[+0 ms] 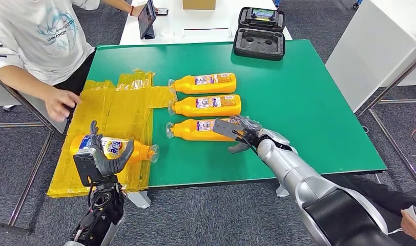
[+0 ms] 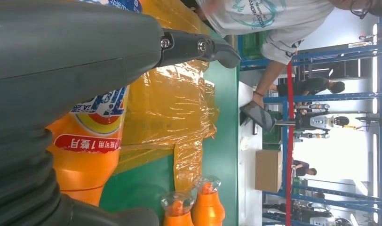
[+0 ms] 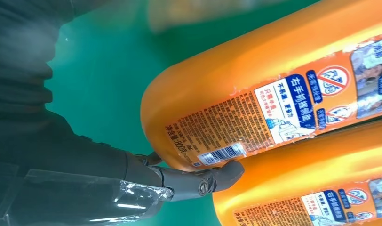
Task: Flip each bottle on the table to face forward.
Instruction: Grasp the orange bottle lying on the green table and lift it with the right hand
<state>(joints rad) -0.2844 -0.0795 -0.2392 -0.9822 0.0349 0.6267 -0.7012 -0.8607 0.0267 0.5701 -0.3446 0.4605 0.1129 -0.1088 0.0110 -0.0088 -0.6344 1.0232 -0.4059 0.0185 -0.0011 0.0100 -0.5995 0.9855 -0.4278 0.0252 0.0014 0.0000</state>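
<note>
Right hand [image 1: 240,134] on nearest bottle [image 1: 195,129], fingers spread

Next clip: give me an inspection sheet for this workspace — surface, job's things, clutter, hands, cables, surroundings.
Surface: green table, yellow plastic sheet over its left part.
Job's things: three orange bottles in a row, far, middle, near, back labels up; fourth bottle on the sheet, front label showing.
Clutter: open black case at the far edge.
Hands: left hand by the fourth bottle, contact unclear; right hand fingers touch the near bottle's base.
Cables: wires at the left wrist.
Surroundings: person seated at left, white table beyond.
</note>
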